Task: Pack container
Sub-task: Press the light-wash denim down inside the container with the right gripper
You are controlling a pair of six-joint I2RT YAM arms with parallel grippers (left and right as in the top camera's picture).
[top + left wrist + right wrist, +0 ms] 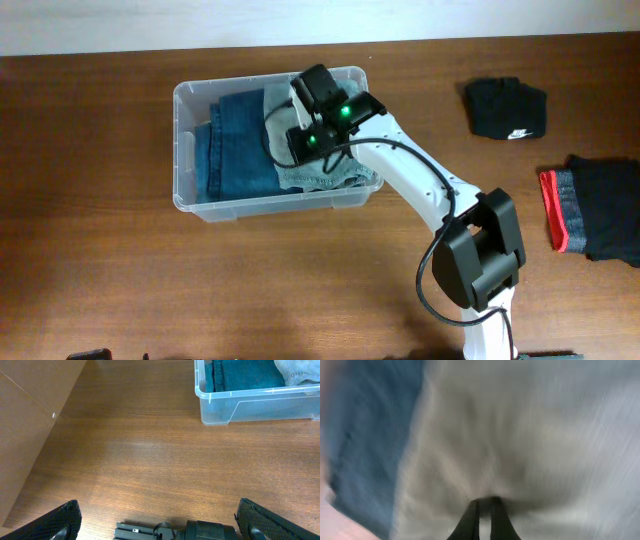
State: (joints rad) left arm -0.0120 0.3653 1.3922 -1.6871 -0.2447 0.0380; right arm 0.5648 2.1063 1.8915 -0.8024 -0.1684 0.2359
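At the near edge of the brown wooden table (300, 290) the left gripper (157, 506) hangs wide open and empty, clear of the work. Toward the far edge, the right gripper (481, 506), jaws shut, bears on pale grey folded cloth (330, 178) beside folded blue denim (235, 145) inside the clear plastic container (182, 150), probably flattening it.

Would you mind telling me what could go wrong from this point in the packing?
1. The right gripper is shut and empty, pressing on the pale grey garment inside the container; pushing too hard could crumple the cloth.
2. That garment lies bunched beside the folded jeans, so a push may rumple both.
3. A hard push might also shift the container.
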